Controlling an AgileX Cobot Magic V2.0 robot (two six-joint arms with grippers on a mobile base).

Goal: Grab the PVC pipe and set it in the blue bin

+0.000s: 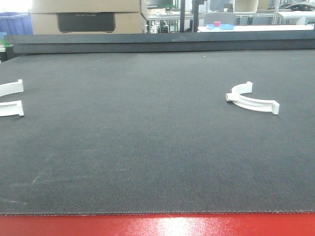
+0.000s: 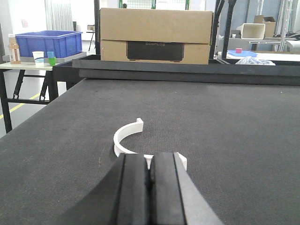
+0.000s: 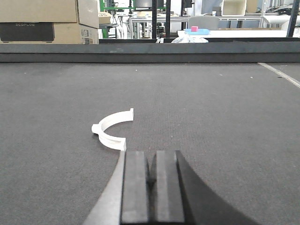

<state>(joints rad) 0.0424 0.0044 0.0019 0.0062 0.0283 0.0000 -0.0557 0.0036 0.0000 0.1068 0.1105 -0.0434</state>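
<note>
On the mat (image 1: 147,137), one PVC pipe (image 1: 251,100) lies flat toward the right side. A second half-ring (image 1: 11,98) lies at the left side, partly out of view, with bare mat between them. Over the mat, the left gripper (image 2: 150,187) has its pads pressed together, holding nothing, just short of the second half-ring. The right gripper (image 3: 151,187) is the same, near the PVC pipe. The blue bin (image 2: 47,42) stands off the mat's far-left corner, beyond the raised ledge (image 2: 187,72).

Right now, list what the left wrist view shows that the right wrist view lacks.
Left wrist only: the blue bin on a side table, the shut left gripper, the left PVC pipe. Right wrist only: the shut right gripper, the right PVC pipe, a pale stripe on the mat. Both: dark mat, cardboard box, pink cube.
</note>
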